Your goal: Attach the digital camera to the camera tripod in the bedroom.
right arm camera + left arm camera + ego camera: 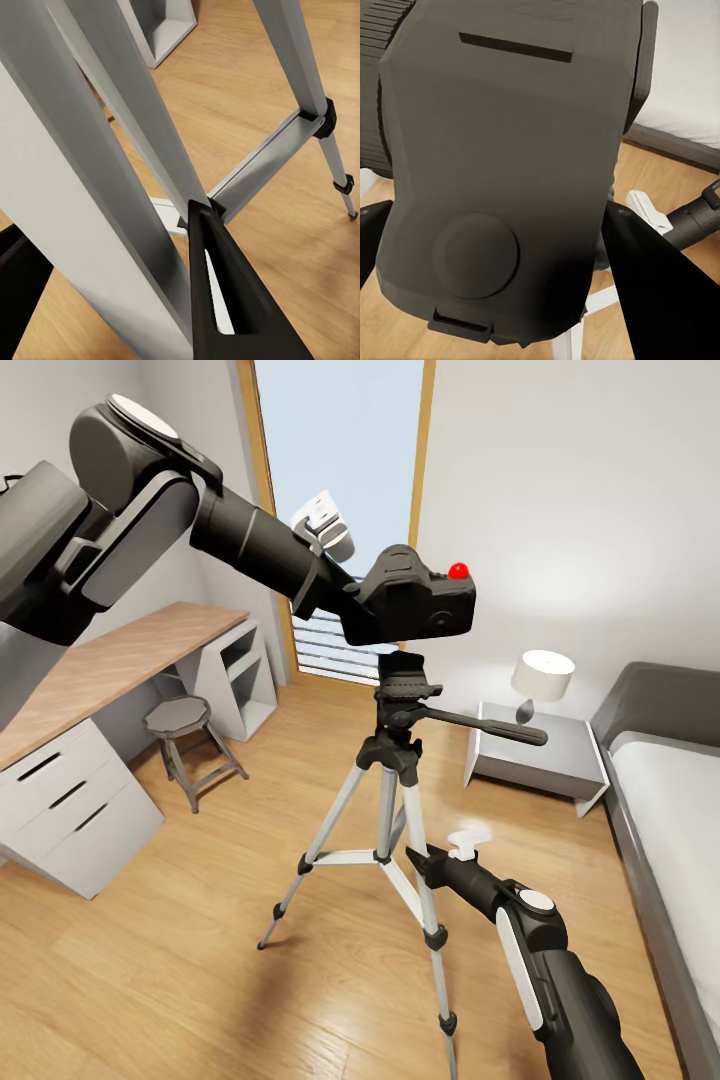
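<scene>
The matte-black digital camera [420, 600] with its red button [459, 571] hangs right over the black head of the camera tripod [403, 700], with a visible gap between them. My left gripper [350, 608] is shut on the camera's side, and the camera's top [510, 150] looms close in the left wrist view. Low down, my right gripper [424, 860] is shut on one silver tripod leg [112, 225], with a black finger [225, 307] pressed against it. The pan handle [495, 727] points right.
A wood-topped desk [110, 660] with white drawers [70, 810] runs along the left wall, a grey stool [185, 725] before it. To the right stand the white nightstand [540, 755] with a lamp [543, 678] and the grey bed [670, 800]. The tall window [335, 480] is behind.
</scene>
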Motion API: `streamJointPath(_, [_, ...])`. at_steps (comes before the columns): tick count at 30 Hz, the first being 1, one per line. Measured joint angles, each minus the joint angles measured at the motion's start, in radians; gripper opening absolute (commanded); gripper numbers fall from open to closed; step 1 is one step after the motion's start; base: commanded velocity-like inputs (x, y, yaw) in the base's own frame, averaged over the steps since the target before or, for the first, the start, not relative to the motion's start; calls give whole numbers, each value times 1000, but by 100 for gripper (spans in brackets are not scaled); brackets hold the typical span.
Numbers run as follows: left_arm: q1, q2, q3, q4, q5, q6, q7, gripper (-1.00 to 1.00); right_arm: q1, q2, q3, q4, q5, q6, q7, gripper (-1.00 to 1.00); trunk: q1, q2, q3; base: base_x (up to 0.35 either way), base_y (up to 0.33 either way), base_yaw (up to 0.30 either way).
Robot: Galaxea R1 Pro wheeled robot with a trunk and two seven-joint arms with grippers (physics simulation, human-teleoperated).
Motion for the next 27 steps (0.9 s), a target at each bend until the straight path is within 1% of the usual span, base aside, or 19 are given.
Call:
streamJointPath(5, [0,0,0,0,0,0,1,-100,0,0,0,0,0,0,0,-100,0,0,0,0,0,0])
streamJointPath(6, [0,0,0,0,0,0,1,100,0,0,0,0,0,0,0,-100,0,0,0,0,0,0])
streamJointPath(7, [0,0,0,0,0,-1,-1,100,0,0,0,0,0,0,0,-100,0,0,0,0,0,0])
streamJointPath(8, [0,-1,0,0,0,-1,-1,100,0,0,2,-3,25,2,15,-100,0,0,0,0,0,0])
streamJointPath(27, [0,-2,0,0,0,-1,1,100,0,0,2,-4,26,2,15,-100,0,0,0,0,0,0])
